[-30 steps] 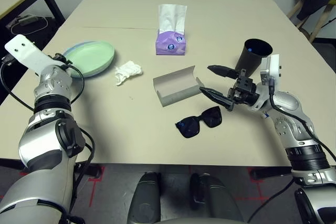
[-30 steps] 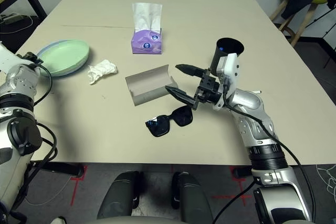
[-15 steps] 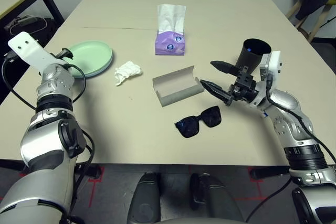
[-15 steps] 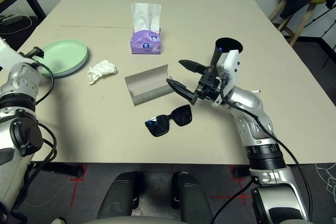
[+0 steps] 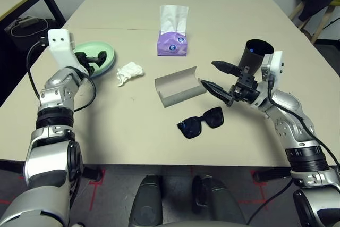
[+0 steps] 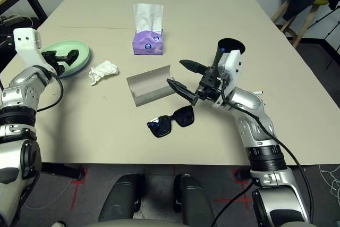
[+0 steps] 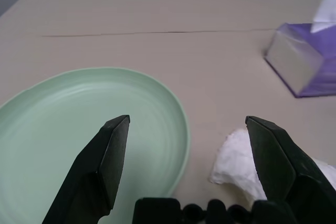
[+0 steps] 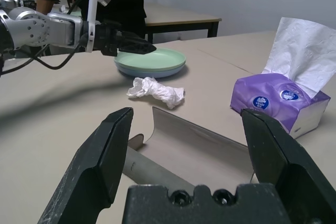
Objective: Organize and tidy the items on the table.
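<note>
Pale green plates (image 5: 95, 58) at ten o'clock on the table (image 5: 223, 14), left gripper (image 5: 97, 57) just above, fingers wide open, holding nothing. Right gripper (image 5: 217, 76) equally wide, empty, beside grey glasses case (image 5: 179, 87). Risk: pushing the plates off the left table edge with a careless approach.
</note>
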